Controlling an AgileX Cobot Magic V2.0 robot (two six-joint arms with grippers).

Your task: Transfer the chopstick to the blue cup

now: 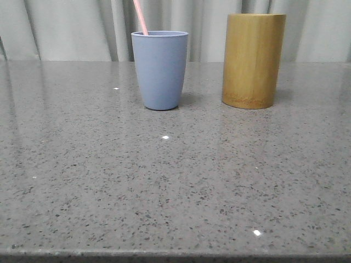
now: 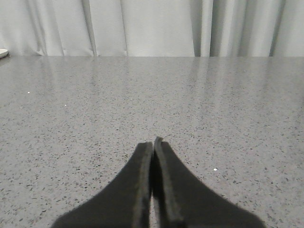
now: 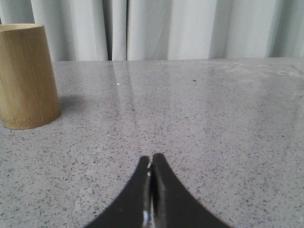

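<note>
The blue cup (image 1: 159, 70) stands upright on the grey speckled table, left of centre at the back in the front view. A thin pale-pink chopstick (image 1: 141, 16) stands in it, leaning left and running out of the top of the frame. Neither gripper shows in the front view. My left gripper (image 2: 153, 142) is shut and empty, low over bare tabletop, with no cup in its view. My right gripper (image 3: 152, 157) is shut and empty, also low over the table, well to the side of the bamboo holder.
A taller tan bamboo cylinder holder (image 1: 253, 60) stands to the right of the blue cup; it also shows in the right wrist view (image 3: 26, 76). White curtains hang behind the table's far edge. A pale object (image 2: 3, 52) sits at the table's far left edge.
</note>
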